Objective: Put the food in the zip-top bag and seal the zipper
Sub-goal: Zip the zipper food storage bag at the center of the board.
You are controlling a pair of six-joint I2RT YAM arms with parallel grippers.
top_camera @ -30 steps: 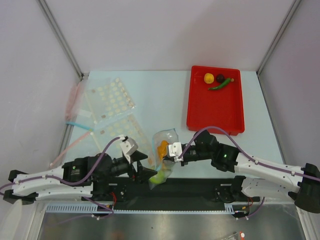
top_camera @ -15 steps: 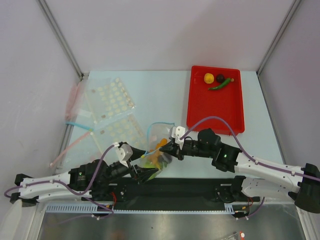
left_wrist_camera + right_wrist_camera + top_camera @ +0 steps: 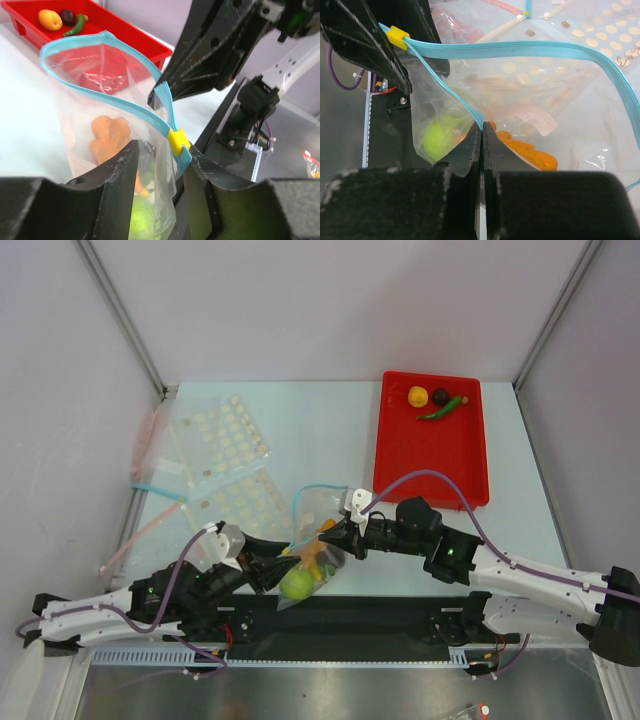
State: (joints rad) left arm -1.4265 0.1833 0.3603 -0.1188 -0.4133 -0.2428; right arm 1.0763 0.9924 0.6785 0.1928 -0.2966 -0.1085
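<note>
Top external view puts the zip-top bag (image 3: 312, 540) near the table's front edge, slung between both arms, with a yellow-green ball (image 3: 296, 583) and an orange bunch (image 3: 322, 548) inside. Its mouth gapes, so the zipper (image 3: 495, 46) is unsealed. The right gripper (image 3: 482, 132) pinches the blue strip tight. The left gripper (image 3: 162, 152) straddles the yellow slider (image 3: 178, 140), though we cannot tell whether it grips. Well apart, in the red tray (image 3: 430, 470), a yellow piece (image 3: 417, 396), a dark purple ball (image 3: 440, 396) and a green chili (image 3: 440, 410) lie unbagged. We judge loading about half done.
</note>
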